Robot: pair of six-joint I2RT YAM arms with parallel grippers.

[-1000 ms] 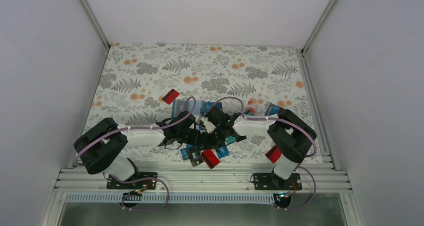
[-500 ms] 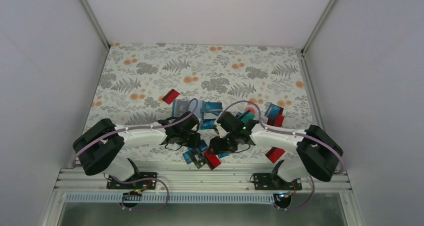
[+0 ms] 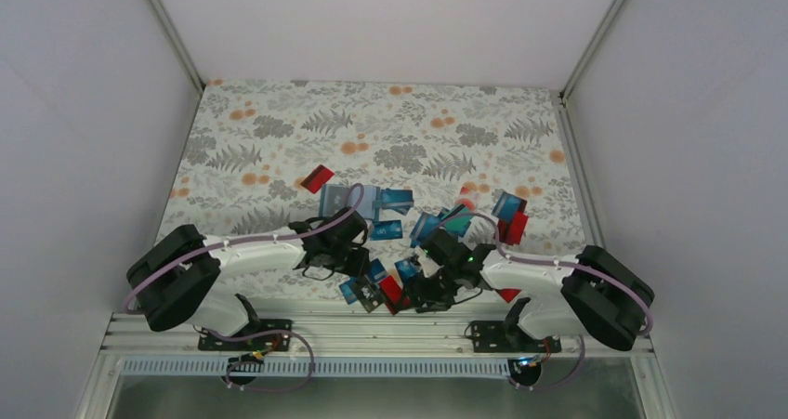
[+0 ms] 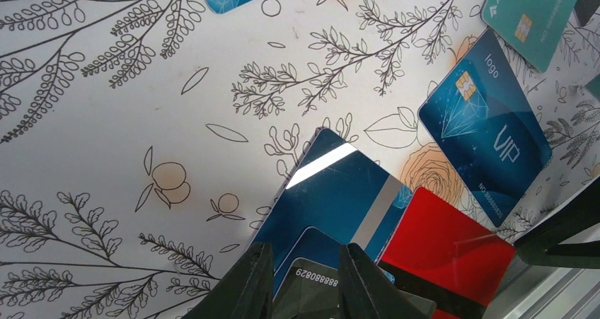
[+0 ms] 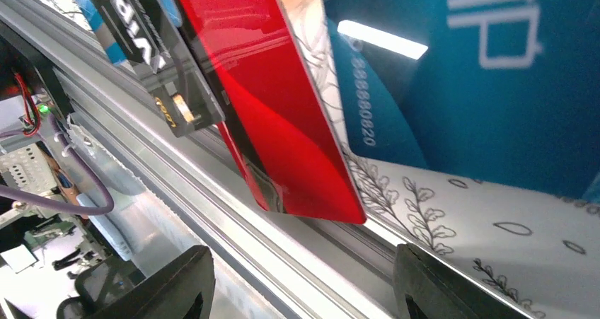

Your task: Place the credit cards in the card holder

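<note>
Several credit cards lie on the floral mat (image 3: 279,131). A dull blue squarish piece with a paler flap (image 3: 341,199) at mid mat looks like the card holder lying open; I cannot be sure. My left gripper (image 3: 356,270) (image 4: 306,285) hangs low over a pile of cards. Its fingers stand slightly apart over a black card (image 4: 318,291), which lies on a dark blue card (image 4: 339,192) beside a red card (image 4: 446,248). My right gripper (image 3: 410,294) (image 5: 304,287) is wide open and empty over the near rail. It sits just below a tilted red card (image 3: 391,292) (image 5: 283,121) that overhangs the mat's edge.
A metal rail (image 3: 372,331) (image 5: 212,213) runs along the near edge. A blue VIP card (image 4: 488,135) and a teal card (image 4: 531,15) lie right of the pile. More cards cluster at right (image 3: 506,210). A lone red card (image 3: 318,177) lies farther back. White walls stand on three sides.
My right arm has swung from mid mat toward the near edge, bringing its open gripper to the overhanging red card. My left gripper has barely moved.
</note>
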